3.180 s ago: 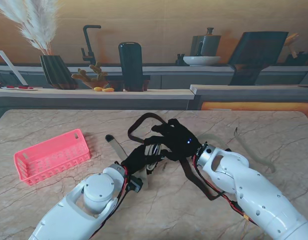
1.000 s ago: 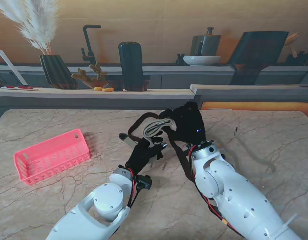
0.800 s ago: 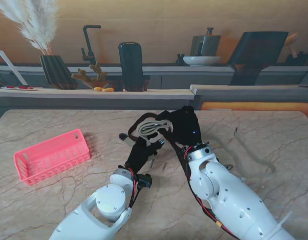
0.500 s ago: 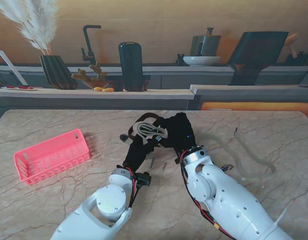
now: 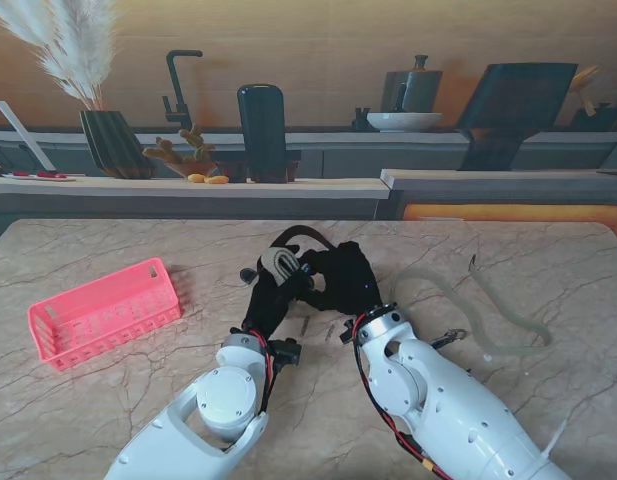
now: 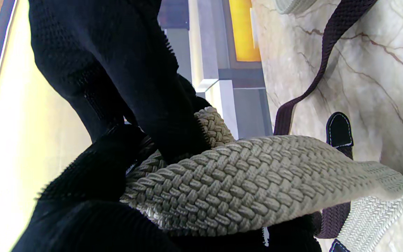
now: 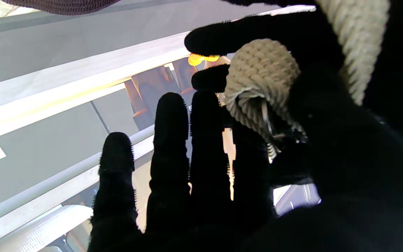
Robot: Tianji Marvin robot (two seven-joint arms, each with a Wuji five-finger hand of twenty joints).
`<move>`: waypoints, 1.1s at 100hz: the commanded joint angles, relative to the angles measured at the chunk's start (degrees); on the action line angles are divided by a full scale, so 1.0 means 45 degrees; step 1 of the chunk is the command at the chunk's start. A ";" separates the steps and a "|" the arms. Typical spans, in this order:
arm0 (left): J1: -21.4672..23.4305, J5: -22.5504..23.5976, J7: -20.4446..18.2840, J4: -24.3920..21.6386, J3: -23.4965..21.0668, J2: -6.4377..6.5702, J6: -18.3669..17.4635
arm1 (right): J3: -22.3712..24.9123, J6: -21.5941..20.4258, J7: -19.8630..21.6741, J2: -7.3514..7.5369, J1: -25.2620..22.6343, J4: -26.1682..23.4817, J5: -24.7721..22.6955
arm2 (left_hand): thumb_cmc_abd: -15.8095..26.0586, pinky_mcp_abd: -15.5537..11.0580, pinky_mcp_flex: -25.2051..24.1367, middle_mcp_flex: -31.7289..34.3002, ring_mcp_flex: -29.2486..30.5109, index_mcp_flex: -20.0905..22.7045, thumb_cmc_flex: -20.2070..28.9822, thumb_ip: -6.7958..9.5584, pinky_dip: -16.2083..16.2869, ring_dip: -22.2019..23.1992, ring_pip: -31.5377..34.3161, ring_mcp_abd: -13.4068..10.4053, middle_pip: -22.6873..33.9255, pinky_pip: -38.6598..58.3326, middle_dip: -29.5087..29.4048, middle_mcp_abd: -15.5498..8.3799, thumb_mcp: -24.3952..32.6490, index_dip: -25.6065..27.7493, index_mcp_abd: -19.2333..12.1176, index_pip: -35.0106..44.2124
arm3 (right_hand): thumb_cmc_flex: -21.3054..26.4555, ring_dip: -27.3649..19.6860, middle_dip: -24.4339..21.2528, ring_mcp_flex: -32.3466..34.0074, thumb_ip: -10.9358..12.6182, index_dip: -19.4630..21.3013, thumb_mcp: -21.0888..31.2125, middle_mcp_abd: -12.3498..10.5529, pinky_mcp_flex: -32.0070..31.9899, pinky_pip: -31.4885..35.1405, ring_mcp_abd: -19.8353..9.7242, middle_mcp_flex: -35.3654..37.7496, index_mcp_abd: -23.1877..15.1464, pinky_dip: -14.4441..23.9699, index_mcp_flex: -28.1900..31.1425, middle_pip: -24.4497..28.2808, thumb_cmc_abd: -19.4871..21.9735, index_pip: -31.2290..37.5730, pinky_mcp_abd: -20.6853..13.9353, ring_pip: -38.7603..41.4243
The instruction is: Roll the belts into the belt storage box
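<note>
A beige woven belt (image 5: 280, 265) is partly coiled between my two black-gloved hands at mid table. My left hand (image 5: 271, 300) is part open around the coil; the left wrist view shows the beige belt (image 6: 243, 182) lying across its fingers (image 6: 117, 77). My right hand (image 5: 345, 280) presses against the coil from the right, and the beige belt coil (image 7: 261, 73) sits by its thumb with the fingers (image 7: 173, 157) straight. A separate pale belt lies off to the right. A dark brown belt (image 5: 300, 236) loops behind the hands. The pink storage box (image 5: 103, 310) stands at the left.
Small metal bits (image 5: 328, 330) lie on the marble near my wrists. A counter runs along the table's far edge with a dark vase of pampas (image 5: 113, 140), a black jar (image 5: 262, 132) and a bowl (image 5: 403, 121).
My right hand has turned and closed further on the coil. The coil now sits in the left hand, and the right forearm has shifted left.
</note>
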 commanded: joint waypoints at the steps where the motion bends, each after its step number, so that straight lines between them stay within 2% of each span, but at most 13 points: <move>1: 0.0093 -0.0206 0.0114 -0.0244 -0.0100 -0.0155 0.0058 | 0.0047 -0.0242 0.0378 0.0012 -0.0361 -0.0383 -0.0003 | 0.1323 -0.0438 0.0395 0.0699 0.0707 -0.0029 0.1118 0.0478 0.0308 0.0171 0.0562 -0.0294 0.0524 0.0596 0.0375 -0.0435 -0.0004 0.0245 -0.0474 0.0782 | -0.0068 0.0164 0.0231 -0.0403 0.0723 0.0912 0.1123 0.0327 -0.0363 0.0125 -0.0201 -0.0767 -0.2461 -0.0112 -0.0239 0.0126 0.0284 0.1375 0.0222 0.0123; 4: 0.0125 -0.0287 0.0120 -0.0295 -0.0136 -0.0153 0.0067 | 0.0118 -0.0255 0.0513 0.0052 -0.0439 -0.0473 -0.0013 | 0.1332 -0.0417 0.0607 0.1096 0.1056 0.0202 0.1483 0.0487 0.0357 0.0244 0.0787 -0.0234 0.0690 0.0734 0.0454 -0.0436 0.0040 0.0288 -0.0467 0.0950 | -0.0252 0.0170 0.0241 -0.0489 0.0721 0.1021 0.1109 0.0415 -0.0416 0.0076 -0.0149 -0.0964 -0.2263 -0.0103 -0.0534 0.0093 0.0138 0.1216 0.0250 0.0085; 8: 0.0160 -0.0358 0.0113 -0.0351 -0.0176 -0.0146 0.0080 | 0.0214 -0.0256 0.0679 0.0108 -0.0535 -0.0591 -0.0045 | 0.1290 -0.0350 0.0897 0.1615 0.1500 0.0504 0.1921 0.0466 0.0442 0.0367 0.1128 -0.0148 0.0923 0.0967 0.0580 -0.0416 0.0079 0.0363 -0.0444 0.1176 | -0.0870 0.0232 0.0344 -0.0640 0.0869 0.2109 0.1481 0.0526 -0.0478 -0.0096 -0.0062 -0.1264 -0.1549 0.0054 -0.0852 0.0072 0.0231 -0.0455 0.0306 -0.0020; 13: 0.0195 -0.0397 0.0106 -0.0405 -0.0216 -0.0135 0.0096 | 0.0351 -0.0234 0.0911 0.0183 -0.0664 -0.0764 -0.0102 | 0.1197 -0.0345 0.1315 0.2272 0.2101 0.0917 0.2538 0.0418 0.0532 0.0541 0.1608 -0.0080 0.1235 0.1257 0.0750 -0.0414 0.0292 0.0489 -0.0409 0.1487 | -0.1538 0.0248 0.0432 -0.0838 0.1591 0.3271 0.1758 0.0672 -0.0576 -0.0280 0.0016 -0.1686 -0.0844 0.0148 -0.1386 0.0045 0.0563 -0.1963 0.0369 -0.0128; 19: 0.0239 -0.0458 0.0027 -0.0483 -0.0269 -0.0099 0.0131 | 0.0508 -0.0204 0.1127 0.0254 -0.0802 -0.0952 -0.0157 | 0.0665 -0.0250 0.1832 0.3323 0.2752 0.1368 0.3588 -0.0004 0.0613 0.0777 0.2289 -0.0011 0.1076 0.1728 0.2096 -0.0398 0.0207 0.0552 -0.0439 0.2004 | -0.1736 0.0220 0.0474 -0.1034 0.1704 0.3365 0.1724 0.0788 -0.0670 -0.0421 0.0129 -0.2285 -0.0488 0.0150 -0.2434 0.0003 0.0503 -0.2742 0.0427 -0.0270; 25: 0.0286 -0.0556 -0.0077 -0.0566 -0.0314 -0.0067 0.0179 | 0.0681 -0.0130 0.1340 0.0332 -0.0963 -0.1171 -0.0248 | 0.0185 -0.0143 0.2279 0.4351 0.3343 0.1785 0.4567 -0.0218 0.0686 0.1030 0.2871 0.0024 0.0851 0.2120 0.3148 -0.0426 0.0004 0.0687 -0.0507 0.2552 | -0.1850 0.0163 0.0466 -0.1279 0.1706 0.3414 0.1648 0.0990 -0.0761 -0.0561 0.0267 -0.2980 -0.0080 0.0165 -0.3044 -0.0146 0.0455 -0.3248 0.0465 -0.0490; 33: 0.0361 -0.0751 -0.0314 -0.0693 -0.0398 0.0002 0.0261 | 0.0944 -0.0065 0.1523 0.0428 -0.1192 -0.1444 -0.0412 | -0.0034 0.0048 0.2627 0.5104 0.3806 0.2086 0.5144 -0.0249 0.0751 0.1507 0.3667 0.0103 0.0943 0.2485 0.4410 -0.0556 -0.0279 0.0930 -0.0624 0.3122 | -0.2041 0.0053 0.0370 -0.1572 0.1700 0.3404 0.1528 0.1249 -0.0822 -0.0736 0.0397 -0.3961 0.0331 0.0223 -0.3786 -0.0505 0.0475 -0.3943 0.0491 -0.0837; 48: 0.0430 -0.0956 -0.0711 -0.0822 -0.0555 0.0121 0.0412 | 0.1456 -0.0042 0.1684 0.0585 -0.1601 -0.1900 -0.0791 | -0.0127 0.0381 0.2663 0.5563 0.4052 0.2350 0.5192 -0.0232 0.0923 0.2178 0.4400 0.0140 0.1498 0.2891 0.6042 -0.0765 -0.0538 0.1645 -0.0985 0.3946 | -0.2332 -0.0145 0.0161 -0.1918 0.1682 0.3328 0.1223 0.1551 -0.0923 -0.0945 0.0569 -0.5330 0.0623 0.0312 -0.4644 -0.1099 0.0640 -0.4659 0.0474 -0.1344; 64: 0.0442 -0.1031 -0.0900 -0.0872 -0.0626 0.0174 0.0561 | 0.1757 -0.0178 0.1832 0.0673 -0.1797 -0.2124 -0.0965 | -0.0318 0.0539 0.2461 0.5621 0.4004 0.2452 0.4734 -0.0142 0.1118 0.2599 0.4745 0.0274 0.1819 0.3154 0.6770 -0.0830 -0.0712 0.1854 -0.1132 0.4114 | -0.1861 -0.0170 0.0096 -0.1883 0.1767 0.3674 0.0890 0.1631 -0.0922 -0.1060 0.0611 -0.5297 -0.0254 0.0452 -0.3821 -0.1189 0.1037 -0.4337 0.0423 -0.1462; 74: 0.0425 -0.1034 -0.1068 -0.0874 -0.0629 0.0216 0.0671 | 0.1765 -0.0314 0.2030 0.0740 -0.1786 -0.2141 -0.1078 | -0.0539 0.0601 0.2420 0.5681 0.4076 0.2527 0.4382 -0.0019 0.1242 0.2874 0.5055 0.0286 0.2121 0.3332 0.7137 -0.0815 -0.0687 0.1874 -0.1183 0.4135 | -0.1017 -0.0204 0.0054 -0.1746 0.1804 0.3910 0.1079 0.1607 -0.0806 -0.1101 0.0562 -0.5125 -0.1024 0.0545 -0.3394 -0.1260 0.1171 -0.3994 0.0407 -0.1536; 89: 0.0381 -0.0962 -0.1399 -0.0837 -0.0651 0.0306 0.0767 | 0.1895 -0.0529 0.2857 0.0881 -0.1855 -0.2343 -0.1082 | -0.1834 0.0689 0.2426 0.5671 0.4078 0.2653 0.2167 0.0028 0.1406 0.3331 0.5127 0.0306 0.2288 0.3386 0.8222 -0.0854 0.2033 0.2124 -0.1007 0.3645 | -0.0271 -0.0301 -0.0064 -0.1593 0.1709 0.4024 0.1644 0.1572 -0.0687 -0.1267 0.0569 -0.4837 -0.1900 0.0597 -0.3013 -0.1520 0.1282 -0.3614 0.0390 -0.1740; 99: 0.0330 -0.0757 -0.1506 -0.0746 -0.0647 0.0350 0.0723 | 0.1984 -0.0758 0.3412 0.0966 -0.1841 -0.2431 -0.1019 | -0.2998 0.0711 0.2518 0.5791 0.4148 0.2761 0.1963 -0.0097 0.1358 0.3327 0.5088 0.0195 0.2009 0.3323 0.8787 -0.0934 0.2571 0.2325 -0.0922 0.3317 | -0.0102 -0.0367 -0.0126 -0.1583 0.1680 0.3977 0.1666 0.1529 -0.0678 -0.1345 0.0546 -0.4863 -0.2546 0.0611 -0.3108 -0.1689 0.1371 -0.3653 0.0338 -0.1911; 110: 0.0343 -0.0714 -0.1866 -0.0755 -0.0697 0.0458 0.0742 | 0.2106 -0.0915 0.3766 0.1019 -0.1850 -0.2523 -0.0951 | -0.3106 0.0769 0.2889 0.6018 0.4317 0.2838 0.2375 -0.0043 0.1016 0.2843 0.4186 0.0367 0.0702 0.2838 0.8231 -0.0704 0.3179 0.2447 -0.0800 0.3084 | 0.0033 -0.0434 -0.0214 -0.1570 0.1670 0.3857 0.1596 0.1486 -0.0602 -0.1475 0.0507 -0.4838 -0.2892 0.0645 -0.3426 -0.1982 0.1498 -0.3791 0.0268 -0.2158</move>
